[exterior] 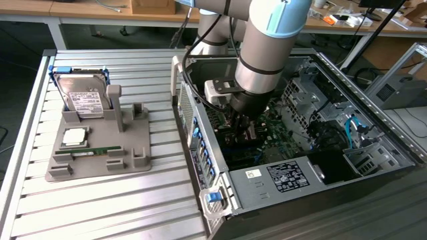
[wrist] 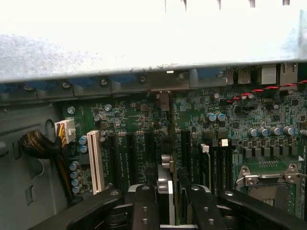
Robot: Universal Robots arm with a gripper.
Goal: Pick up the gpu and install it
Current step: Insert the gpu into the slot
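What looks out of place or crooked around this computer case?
Nothing stands out. The gripper holds the gpu edge-on over the motherboard slots, and the hard drive and memory stick rest in their grey holder.

The worktop [exterior: 100,210] is ribbed bare metal with a dull sheen. On it a matt grey plastic holder [exterior: 137,150] carries a smooth silvery metal hard drive [exterior: 81,92] with a white paper label. The computer case [exterior: 260,192] is plain sheet metal, and its motherboard [wrist: 129,124] is glossy green. The tool [wrist: 170,194] is matt black, and the gpu [wrist: 164,182] shows a bright silvery metal edge
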